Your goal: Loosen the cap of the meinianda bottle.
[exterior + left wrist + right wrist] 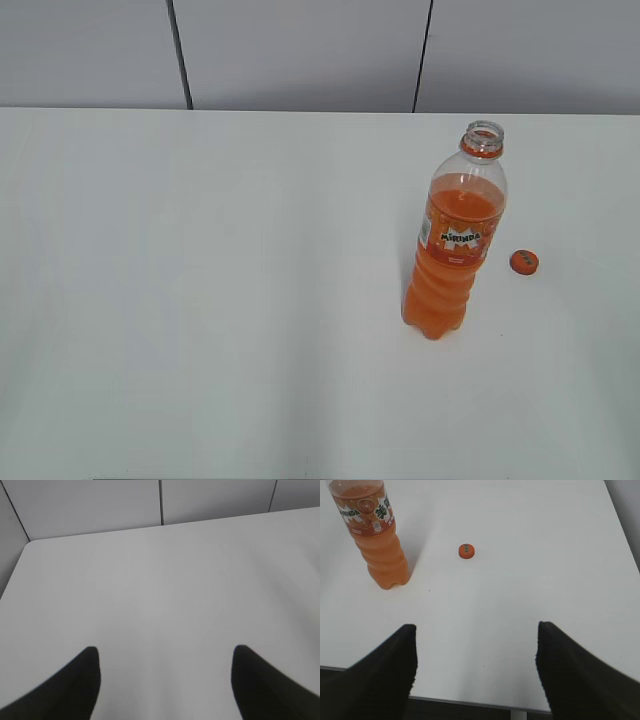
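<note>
One meinianda bottle (455, 238) stands upright on the white worktop (200, 300), and it serves as the landmark here. It is clear plastic, partly filled with orange drink, with a glossy orange label around its middle, an orange ring at the neck, a ribbed waist and a lobed base. Its threaded mouth is bare and open.

One cap (524, 262) lies flat on the worktop just to the right of the bottle, apart from it and not touching. It is a small round orange plastic disc with dark markings on its top face. In the right wrist view the cap (466, 551) sits to the right of the bottle (374, 535), beyond the gripper.

Two grippers show. The left gripper (165, 680) has its two dark, matte, rounded fingers spread wide over bare worktop (165, 580), holding nothing. The right gripper (475, 675) is likewise spread wide and empty, on the near side of the bottle, well apart from it.
</note>
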Controlling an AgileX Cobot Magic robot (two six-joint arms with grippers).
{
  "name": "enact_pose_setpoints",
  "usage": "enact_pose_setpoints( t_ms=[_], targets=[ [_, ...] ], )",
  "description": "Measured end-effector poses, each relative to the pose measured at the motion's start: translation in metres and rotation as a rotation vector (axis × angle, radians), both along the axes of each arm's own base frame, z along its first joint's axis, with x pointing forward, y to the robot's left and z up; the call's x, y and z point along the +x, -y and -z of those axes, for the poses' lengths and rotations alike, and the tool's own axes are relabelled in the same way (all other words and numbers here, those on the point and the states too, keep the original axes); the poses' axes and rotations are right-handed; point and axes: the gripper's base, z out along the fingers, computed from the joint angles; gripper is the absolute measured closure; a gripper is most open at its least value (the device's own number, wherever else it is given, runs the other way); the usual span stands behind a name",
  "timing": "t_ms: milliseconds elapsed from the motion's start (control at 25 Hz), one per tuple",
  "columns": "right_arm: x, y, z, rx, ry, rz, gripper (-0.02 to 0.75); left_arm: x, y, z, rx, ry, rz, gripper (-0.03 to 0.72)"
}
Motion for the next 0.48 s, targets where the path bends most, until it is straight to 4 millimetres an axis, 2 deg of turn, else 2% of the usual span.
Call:
enact_pose_setpoints(
  t_ms=[200, 480],
  targets=[
    [0.0000, -0.0001, 0.0000, 0.001, 0.000, -0.001, 0.182, -0.0003, 0.0009, 0.0000, 0.000, 0.000, -0.070, 0.188],
    [0.0000, -0.0001, 0.0000, 0.001, 0.000, -0.001, 0.182, -0.0003, 0.0010, 0.0000, 0.000, 0.000, -0.077, 0.188]
  ],
)
